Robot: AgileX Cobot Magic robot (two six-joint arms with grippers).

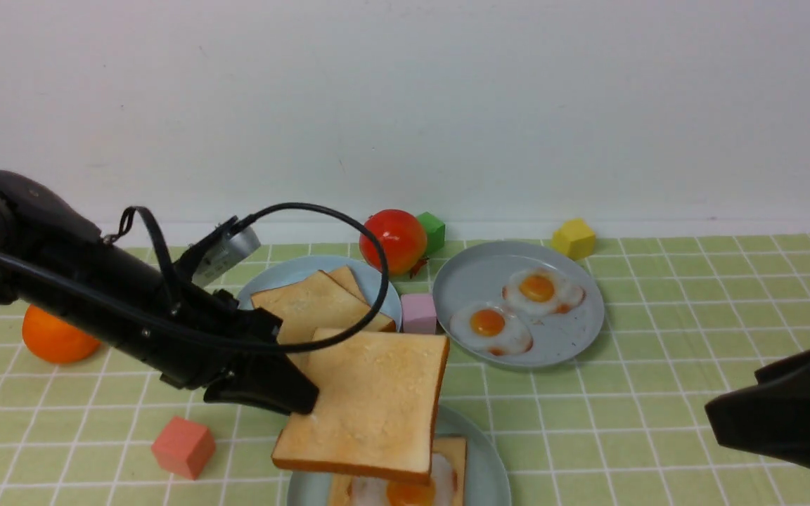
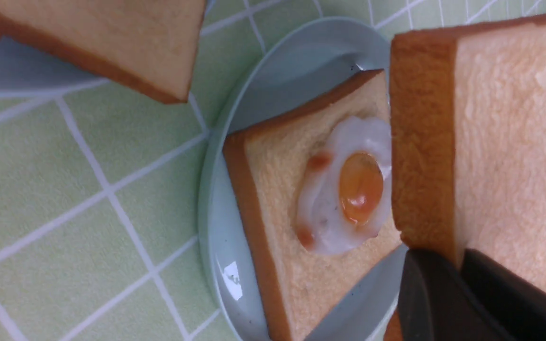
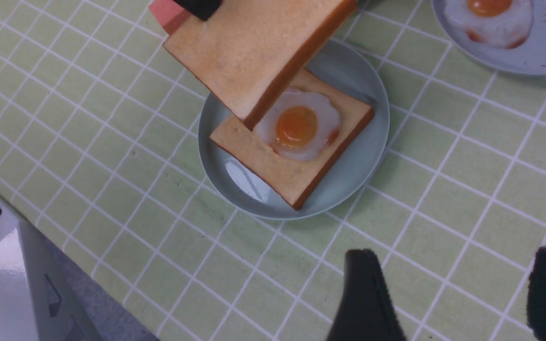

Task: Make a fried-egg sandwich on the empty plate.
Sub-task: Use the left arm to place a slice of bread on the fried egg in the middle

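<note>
The black left claw (image 1: 303, 404) is clamped on one edge of the upper toast slice (image 1: 370, 400), a square golden-brown piece with a darker crust. It holds the slice nearly flat in the air. Gripping only the edge seems to leave the underside free to be laid down.

Directly below is the round pale aqua-green plate (image 3: 372, 142) with a low rim. On the plate lies the lower toast slice (image 3: 292, 175), also square and golden-brown. A white fried egg (image 3: 299, 125) with an orange yolk rests on top of it.

The raised slice overlaps only the far corner of the lower one, on the left arm's side, and most of the egg shows uncovered. The sandwich is therefore open, sitting on this plate and probably waiting for its lid. The slice likely needs to shift over the egg and square up before it is released.

Beyond the aqua plate, toward the wall, two round grey-blue plates sit on the table (image 1: 658, 351), which has a green checked cloth. The bread plate (image 1: 264, 284) holds spare toast, and the egg plate (image 1: 461, 281) holds two more fried eggs. These appear to be the supply dishes.

The black right claw (image 3: 458, 284) hangs over bare cloth beside the aqua plate on the right arm's side. Its fingers are spread wide and hold nothing, clear of the left arm's work.
</note>
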